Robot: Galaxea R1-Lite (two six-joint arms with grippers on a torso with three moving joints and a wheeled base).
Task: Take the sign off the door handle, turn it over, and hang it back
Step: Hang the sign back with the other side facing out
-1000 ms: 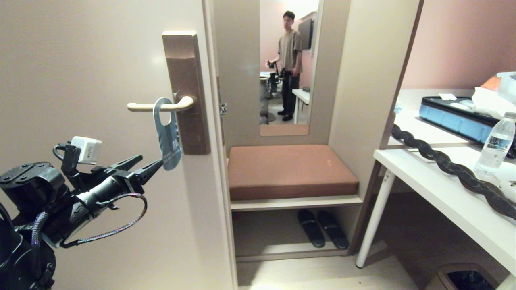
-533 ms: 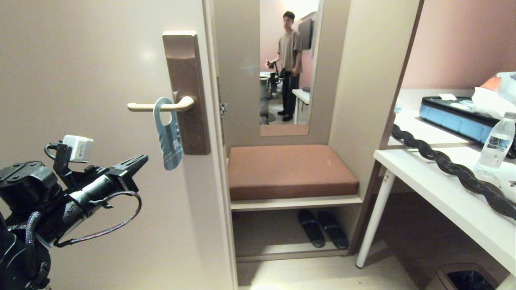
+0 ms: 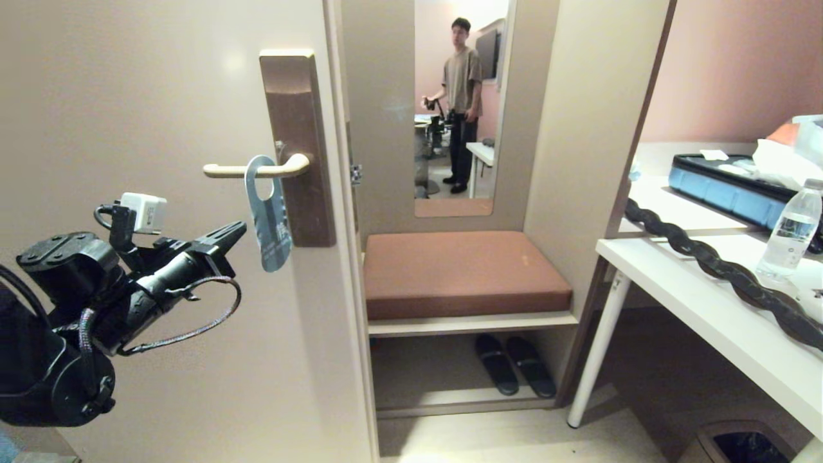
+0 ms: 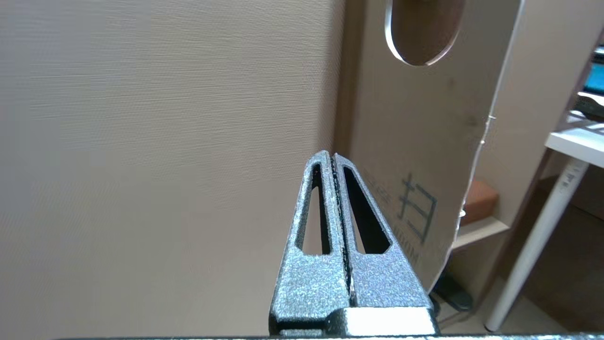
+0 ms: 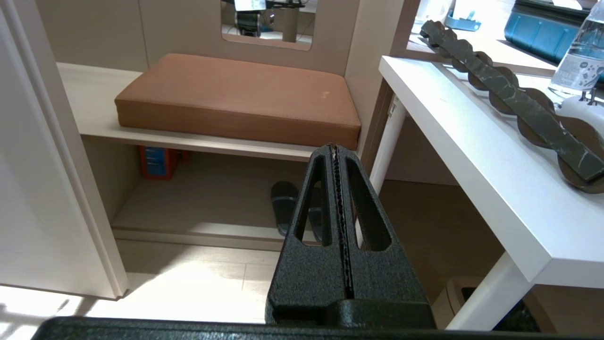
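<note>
On the door (image 3: 161, 96), one door handle (image 3: 254, 170) carries one sign (image 3: 269, 215); left gripper (image 3: 239, 228) clenched empty beside it.

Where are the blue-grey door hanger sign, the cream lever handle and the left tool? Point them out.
blue-grey door hanger sign (image 3: 271, 225), head view, lower body below the oval hole.
cream lever handle (image 3: 228, 170), head view, middle of the bar.
left tool (image 3: 239, 227), head view, closed fingertips.

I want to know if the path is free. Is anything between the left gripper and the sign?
Nothing: in the head view only bare door shows between the shut left gripper and the sign hanging on the door handle.
</note>
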